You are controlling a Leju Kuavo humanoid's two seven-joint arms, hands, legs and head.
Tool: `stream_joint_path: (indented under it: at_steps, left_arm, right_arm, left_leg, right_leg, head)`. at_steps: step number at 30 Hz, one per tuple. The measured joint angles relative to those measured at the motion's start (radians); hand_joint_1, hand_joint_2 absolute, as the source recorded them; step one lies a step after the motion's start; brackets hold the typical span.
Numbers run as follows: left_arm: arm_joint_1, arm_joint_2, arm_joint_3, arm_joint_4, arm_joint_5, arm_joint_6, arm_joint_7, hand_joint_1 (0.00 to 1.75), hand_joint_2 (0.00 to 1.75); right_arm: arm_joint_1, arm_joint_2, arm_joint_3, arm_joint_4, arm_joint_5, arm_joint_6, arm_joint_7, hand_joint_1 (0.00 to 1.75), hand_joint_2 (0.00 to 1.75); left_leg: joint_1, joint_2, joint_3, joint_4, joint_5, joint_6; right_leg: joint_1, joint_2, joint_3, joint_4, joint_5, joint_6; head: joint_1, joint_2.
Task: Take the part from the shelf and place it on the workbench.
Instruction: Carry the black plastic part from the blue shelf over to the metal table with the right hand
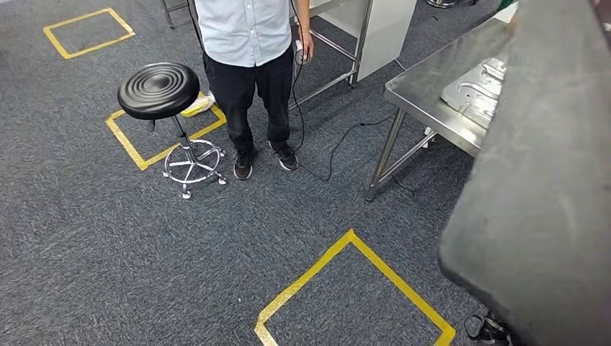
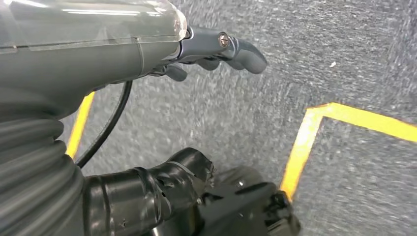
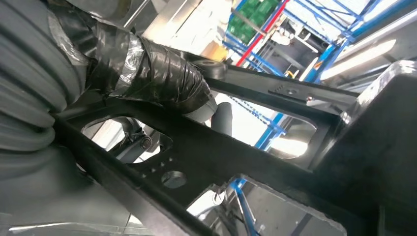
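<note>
Right hand (image 3: pixel 162 83) gripping dark part (image 3: pixel 255 162)

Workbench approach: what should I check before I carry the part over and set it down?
1. Hold on the part: ok. The right hand grips the black part.
2. Workbench in sight: ok. The workbench stands ahead on the right.
3. Free spot on the bench: cannot tell. A silver piece lies there, and the held part hides the rest.
4. Person: not ok. The person stands close to the bench's corner.
5. Stool: ok. The stool stands to the left, away from the bench.
6. Left hand: ok. The left hand holds nothing.
</note>
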Motion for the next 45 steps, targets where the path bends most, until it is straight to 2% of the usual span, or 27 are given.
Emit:
stream_joint_path:
  at_steps: [2,4,6,7,8,9,11,13,15,17,19,21,23,24,25,26,28,30,32,33,35,37,39,40,41,43,45]
  left_arm:
    - [-0.001,0.001,0.001,0.000,0.000,-0.007,-0.006,0.00,1.75]
    - [-0.001,0.001,0.001,0.000,-0.001,-0.016,-0.015,0.00,1.75]
    - [0.000,0.001,0.002,0.000,-0.002,-0.024,-0.022,0.00,1.75]
    - [0.002,0.001,0.002,0.000,-0.002,-0.026,-0.024,0.00,1.75]
    - [0.004,0.001,0.002,0.000,-0.002,-0.027,-0.025,0.00,1.75]
    - [0.004,0.001,0.002,0.000,-0.002,-0.028,-0.025,0.00,1.75]
    - [0.003,0.000,0.002,0.000,-0.005,-0.028,-0.025,0.00,1.75]
    - [0.003,-0.002,0.002,0.000,-0.008,-0.028,-0.025,0.00,1.75]
    - [0.001,-0.004,0.002,0.000,-0.011,-0.028,-0.024,0.00,1.75]
    - [-0.001,-0.005,0.002,0.000,-0.011,-0.027,-0.024,0.00,1.75]
    - [-0.002,-0.006,0.002,0.000,-0.012,-0.027,-0.024,0.00,1.75]
    - [-0.002,-0.006,0.002,0.000,-0.012,-0.027,-0.025,0.00,1.75]
    - [0.001,-0.005,0.002,0.000,-0.012,-0.027,-0.025,0.00,1.75]
    - [0.003,-0.005,0.002,0.000,-0.012,-0.027,-0.025,0.00,1.75]
    - [0.004,-0.005,0.002,0.000,-0.012,-0.027,-0.025,0.00,1.75]
    - [0.005,-0.005,0.002,0.000,-0.012,-0.027,-0.025,0.00,1.75]
    - [0.004,-0.004,0.002,0.000,-0.011,-0.027,-0.025,0.00,1.75]
    - [0.002,-0.005,0.002,0.000,-0.010,-0.027,-0.025,0.00,1.75]
    - [0.000,-0.004,0.003,0.000,-0.008,-0.028,-0.026,0.00,1.75]
    - [-0.001,-0.004,0.003,0.000,-0.007,-0.028,-0.026,0.00,1.75]
    - [-0.002,-0.004,0.003,0.000,-0.005,-0.030,-0.028,0.00,1.75]
    - [-0.001,-0.004,0.003,0.000,-0.005,-0.032,-0.029,0.00,1.75]
    - [0.002,-0.003,0.003,0.000,-0.005,-0.035,-0.029,0.00,1.75]
    - [0.002,-0.003,0.003,0.000,-0.005,-0.037,-0.029,0.00,1.75]
    - [0.002,-0.003,0.003,0.000,-0.004,-0.039,-0.029,0.00,1.75]
    - [0.000,-0.003,0.003,0.000,-0.003,-0.042,-0.030,0.00,1.75]
    - [0.000,-0.004,0.003,0.000,-0.002,-0.044,-0.033,0.00,1.75]
  right_arm:
    - [0.000,0.000,-0.001,0.001,0.001,0.000,0.000,1.75,1.75]
    - [0.000,0.000,-0.001,0.001,0.001,0.000,0.000,1.75,1.75]
    - [-0.002,0.000,-0.002,0.001,0.002,0.000,0.000,1.75,1.75]
    - [-0.001,0.000,-0.002,0.001,0.002,0.000,0.000,1.75,1.75]
    - [0.001,0.000,-0.002,0.001,0.002,0.000,0.000,1.75,1.75]
    - [0.004,0.000,-0.003,0.001,0.002,0.000,0.000,1.75,1.75]
    - [0.009,0.000,-0.005,0.000,-0.001,0.000,0.000,1.75,1.75]
    - [0.013,0.000,-0.008,-0.003,-0.004,0.000,0.000,1.75,1.75]
    - [0.017,0.000,-0.009,-0.005,-0.006,0.000,0.000,1.75,1.75]
    - [0.021,0.000,-0.010,-0.008,-0.006,0.000,0.000,1.75,1.75]
    - [0.026,0.000,-0.012,-0.011,-0.006,0.000,0.000,1.75,1.75]
    - [0.026,0.000,-0.013,-0.012,-0.006,0.000,0.000,1.75,1.75]
    - [0.025,0.000,-0.013,-0.012,-0.005,0.000,0.000,1.75,1.75]
    - [0.026,0.000,-0.014,-0.012,-0.005,0.000,0.000,1.75,1.75]
    - [0.026,0.000,-0.014,-0.012,-0.004,0.000,0.000,1.75,1.75]
    - [0.025,0.000,-0.014,-0.012,-0.002,0.000,0.000,1.75,1.75]
    - [0.021,0.000,-0.014,-0.010,0.001,0.000,0.000,1.75,1.75]
    - [0.013,0.000,-0.014,-0.008,0.008,0.000,0.000,1.75,1.75]
    - [0.009,0.000,-0.014,-0.005,0.015,0.000,0.000,1.75,1.75]
    - [0.008,0.000,-0.014,-0.004,0.018,0.000,0.000,1.75,1.75]
    - [0.004,0.000,-0.014,0.000,0.022,0.000,0.000,1.75,1.75]
    - [-0.002,-0.001,-0.014,0.005,0.026,0.000,0.000,1.75,1.75]
    - [-0.004,-0.001,-0.014,0.010,0.030,0.000,0.000,1.75,1.75]
    - [-0.003,-0.001,-0.014,0.013,0.032,0.000,0.000,1.75,1.75]
    - [-0.003,-0.001,-0.014,0.015,0.033,0.000,0.000,1.75,1.75]
    - [-0.004,-0.001,-0.014,0.018,0.035,0.000,0.000,1.75,1.75]
    - [-0.006,-0.001,-0.014,0.020,0.038,0.000,0.000,1.75,1.75]
  left_leg:
    - [-0.001,0.020,0.003,-0.006,0.005,0.014]
    - [0.002,0.043,0.008,-0.018,0.011,0.027]
    - [0.002,0.067,0.011,-0.022,0.012,0.033]
    - [0.001,0.081,0.011,-0.022,0.010,0.034]
    - [0.001,0.094,0.012,-0.022,0.008,0.034]
    - [0.001,0.107,0.014,-0.022,0.006,0.034]
    - [0.001,0.130,0.021,-0.022,0.000,0.031]
    - [-0.001,0.148,0.031,-0.024,-0.007,0.025]
    - [-0.003,0.165,0.040,-0.028,-0.013,0.016]
    - [-0.005,0.183,0.050,-0.036,-0.017,0.005]
    - [-0.005,0.156,0.052,-0.018,-0.036,-0.004]
    - [-0.002,0.098,0.010,0.077,-0.089,-0.006]
    - [-0.001,0.075,-0.058,0.202,-0.136,-0.006]
    - [-0.001,0.074,-0.080,0.231,-0.133,-0.007]
    - [-0.001,0.073,-0.084,0.223,-0.110,-0.007]
    - [-0.001,0.069,-0.072,0.179,-0.071,-0.005]
    - [0.002,0.029,-0.030,0.056,-0.002,-0.001]
    - [0.003,-0.008,-0.008,-0.004,0.016,0.003]
    - [0.000,0.000,-0.005,-0.009,0.014,0.012]
    - [0.000,0.011,-0.001,-0.014,0.017,0.018]
    - [0.004,0.037,0.008,-0.026,0.020,0.031]
    - [0.002,0.064,0.013,-0.029,0.018,0.037]
    - [0.001,0.092,0.017,-0.029,0.012,0.037]
    - [0.001,0.106,0.020,-0.029,0.008,0.036]
    - [0.001,0.118,0.025,-0.029,0.005,0.035]
    - [0.000,0.137,0.036,-0.029,-0.004,0.029]
    - [-0.004,0.154,0.046,-0.031,-0.012,0.020]
  right_leg:
    - [-0.004,0.010,-0.005,0.000,0.003,0.011]
    - [-0.003,-0.026,-0.021,0.033,-0.018,0.022]
    - [-0.003,-0.078,-0.072,0.136,-0.072,0.032]
    - [-0.005,-0.090,-0.104,0.196,-0.097,0.037]
    - [-0.008,-0.095,-0.126,0.238,-0.108,0.039]
    - [-0.009,-0.099,-0.132,0.247,-0.100,0.041]
    - [-0.009,-0.113,-0.088,0.160,-0.040,0.037]
    - [0.000,-0.157,-0.023,0.034,0.006,0.023]
    - [0.011,-0.181,-0.001,-0.014,0.011,0.010]
    - [0.010,-0.159,0.001,-0.022,0.014,0.001]
    - [0.002,-0.136,0.014,-0.039,0.020,-0.009]
    - [-0.002,-0.115,0.022,-0.049,0.023,-0.018]
    - [-0.001,-0.089,0.023,-0.048,0.022,-0.024]
    - [0.000,-0.074,0.023,-0.046,0.020,-0.024]
    - [0.000,-0.058,0.024,-0.043,0.018,-0.024]
    - [0.000,-0.043,0.025,-0.038,0.016,-0.022]
    - [0.000,-0.018,0.022,-0.024,0.006,-0.014]
    - [-0.002,0.002,0.011,-0.012,0.001,-0.002]
    - [-0.007,0.021,0.005,-0.011,0.002,0.011]
    - [-0.007,0.015,0.004,-0.009,0.001,0.016]
    - [-0.006,-0.034,-0.017,0.038,-0.025,0.027]
    - [-0.007,-0.085,-0.076,0.150,-0.078,0.037]
    - [-0.011,-0.097,-0.128,0.240,-0.102,0.044]
    - [-0.013,-0.100,-0.130,0.239,-0.087,0.045]
    - [-0.013,-0.105,-0.112,0.200,-0.057,0.043]
    - [-0.007,-0.139,-0.044,0.068,0.006,0.033]
    - [0.005,-0.167,-0.005,-0.011,0.026,0.018]
  head:
    - [0.000,0.000]
    - [0.001,0.000]
    - [0.003,0.000]
    - [0.003,0.000]
    - [0.003,0.000]
    - [0.003,0.000]
    - [0.003,0.000]
    - [0.003,0.000]
    - [0.003,0.000]
    - [0.003,0.000]
    - [0.001,0.000]
    - [-0.001,0.000]
    - [-0.002,0.000]
    - [-0.002,0.000]
    - [-0.002,0.000]
    - [-0.002,0.000]
    - [-0.002,0.000]
    - [-0.001,0.000]
    - [-0.001,0.000]
    - [-0.001,0.000]
    - [0.002,0.000]
    - [0.005,0.000]
    - [0.005,0.000]
    - [0.004,0.000]
    - [0.005,0.000]
    - [0.004,0.000]
    - [0.004,0.000]
